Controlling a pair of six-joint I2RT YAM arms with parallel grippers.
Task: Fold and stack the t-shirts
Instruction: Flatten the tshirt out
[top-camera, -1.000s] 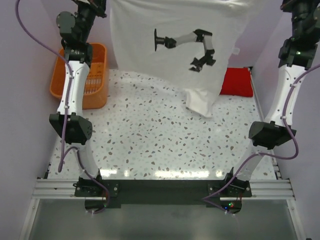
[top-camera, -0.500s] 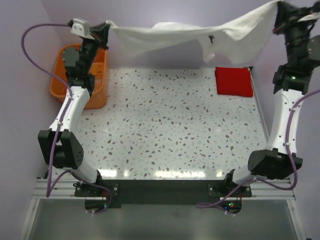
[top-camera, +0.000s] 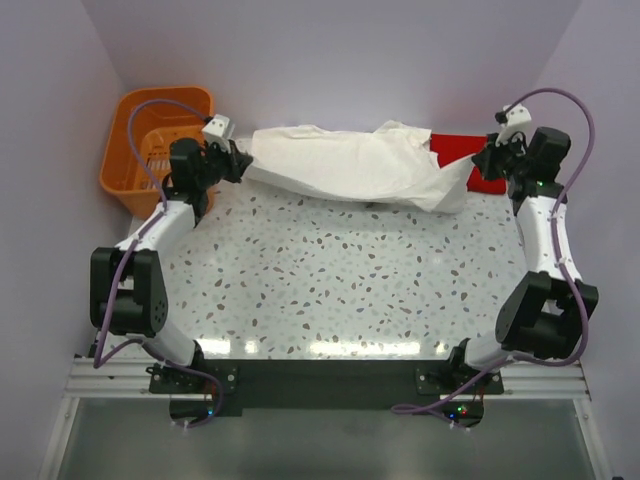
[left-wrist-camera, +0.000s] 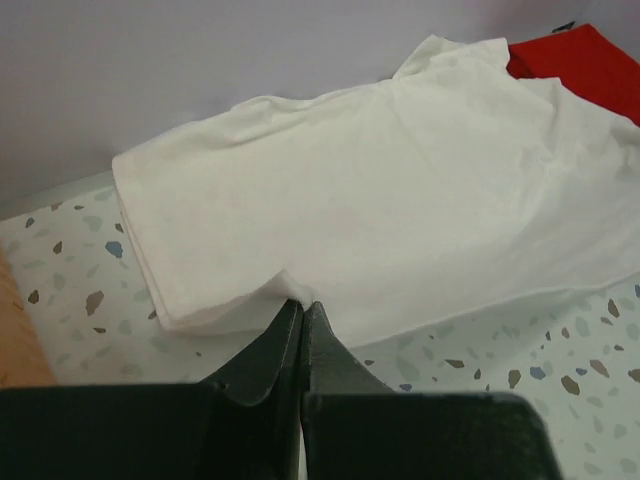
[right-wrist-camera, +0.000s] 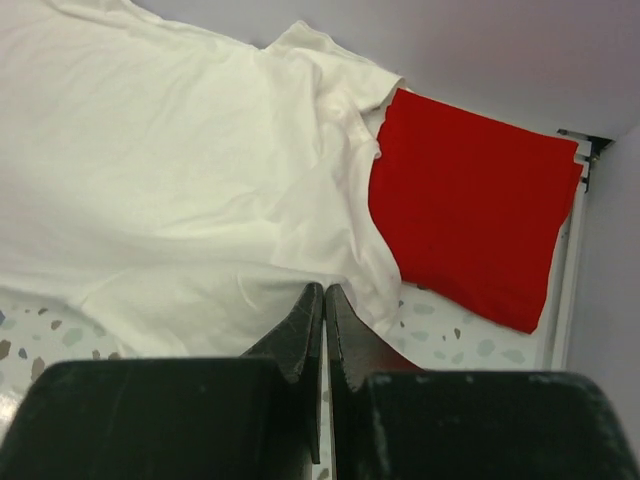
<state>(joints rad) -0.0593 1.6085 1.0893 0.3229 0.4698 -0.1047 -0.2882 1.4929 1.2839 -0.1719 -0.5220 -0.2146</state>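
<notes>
The cream-white t-shirt (top-camera: 350, 165) lies stretched along the back of the table, its right end draped over part of the folded red t-shirt (top-camera: 455, 148). My left gripper (top-camera: 243, 165) is shut on the white shirt's left edge, well over the table; the left wrist view shows the cloth (left-wrist-camera: 400, 190) pinched at the tips of the gripper (left-wrist-camera: 302, 305). My right gripper (top-camera: 480, 160) is shut on the shirt's right edge. In the right wrist view the gripper (right-wrist-camera: 324, 290) pinches the white cloth (right-wrist-camera: 180, 180) just beside the red square (right-wrist-camera: 470, 220).
An orange slotted basket (top-camera: 165, 96) stands at the back left, just behind my left arm. The purple back wall runs close behind both shirts. A metal rail (right-wrist-camera: 572, 250) borders the table on the right, next to the red shirt.
Both arms came down from high up toward the back of the table. The white shirt, hanging spread between them before, now lies on the table and covers part of the red one.
</notes>
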